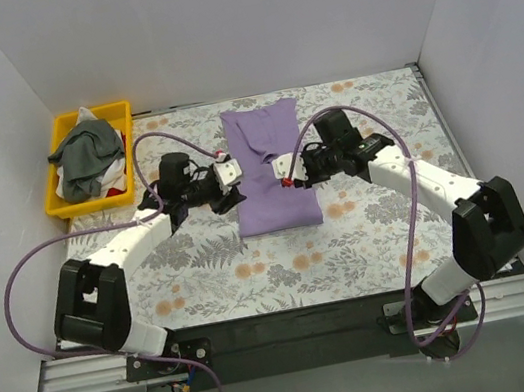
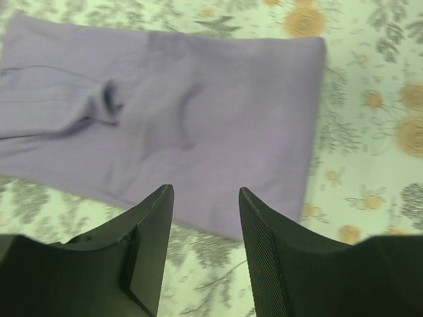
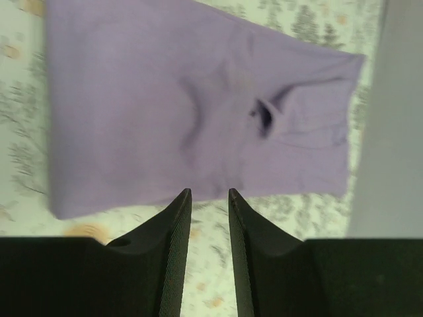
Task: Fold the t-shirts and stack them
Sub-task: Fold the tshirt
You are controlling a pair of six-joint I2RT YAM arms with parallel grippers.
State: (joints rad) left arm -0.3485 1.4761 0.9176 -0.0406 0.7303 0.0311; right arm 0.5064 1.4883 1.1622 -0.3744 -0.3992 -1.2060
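The table [image 1: 371,238] is covered with a pale cloth printed with grey leaves and orange flowers. Plain white walls [image 1: 211,22] close it on the left, the far and the right side.

The lilac-purple t-shirt [image 1: 265,155] lies flat in the middle of the far half, folded to a long narrow rectangle that runs from near to far. The dark grey-green t-shirt [image 1: 87,156] is crumpled in a yellow tray [image 1: 66,121] at the far left corner. Under it some white and red cloth shows, but I cannot tell what it is.

The left gripper [image 1: 232,183] is at the left edge of the lilac shirt. Its fingers are spread and hold nothing. The right gripper [image 1: 284,174] is over the shirt near its right edge. Its fingers are only a little apart, and nothing is between them.

In the left wrist view the frame cuts off the shirt. In the right wrist view a blurred grey band fills the right side, and I cannot make out what it is.

The long edges of the shirt are straight. The flowered surface is bare near the shirt and to its right, up to the wall.
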